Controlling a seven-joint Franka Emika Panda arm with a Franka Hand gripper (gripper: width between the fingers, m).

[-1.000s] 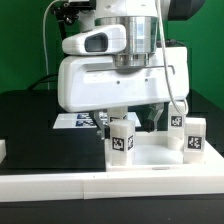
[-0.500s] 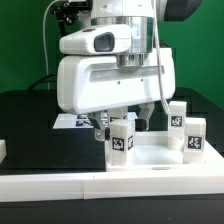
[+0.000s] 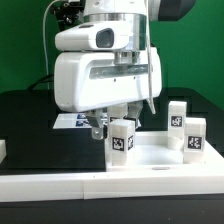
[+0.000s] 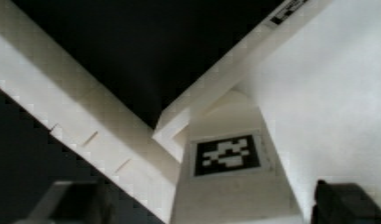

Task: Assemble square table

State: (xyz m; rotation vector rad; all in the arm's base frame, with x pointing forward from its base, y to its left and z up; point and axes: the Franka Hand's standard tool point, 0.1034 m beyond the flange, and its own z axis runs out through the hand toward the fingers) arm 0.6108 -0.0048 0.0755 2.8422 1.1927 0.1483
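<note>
Nearest the exterior camera, a long white rail (image 3: 110, 183) ran along the front edge of the black counter (image 3: 40, 135). Just behind it lay the square table top (image 3: 160, 157), flat and white. A table leg (image 3: 122, 141) stood upright at that top's front corner on the exterior view's left, its black-and-white tag facing the camera. Two more legs (image 3: 194, 134) (image 3: 177, 113) stood upright towards the exterior view's right. The gripper (image 3: 120, 121) hung just behind and above the front leg, its fingers (image 3: 98, 127) straddling the leg's upper part; whether they touched it could not be told, nor whether they had any hold. In the wrist view the tagged leg (image 4: 228, 152) rose between the two dark fingertips (image 4: 354, 203). Farther back, the marker board (image 3: 72, 120) lay flat on the counter, partly hidden by the arm's white body (image 3: 105, 75).
</note>
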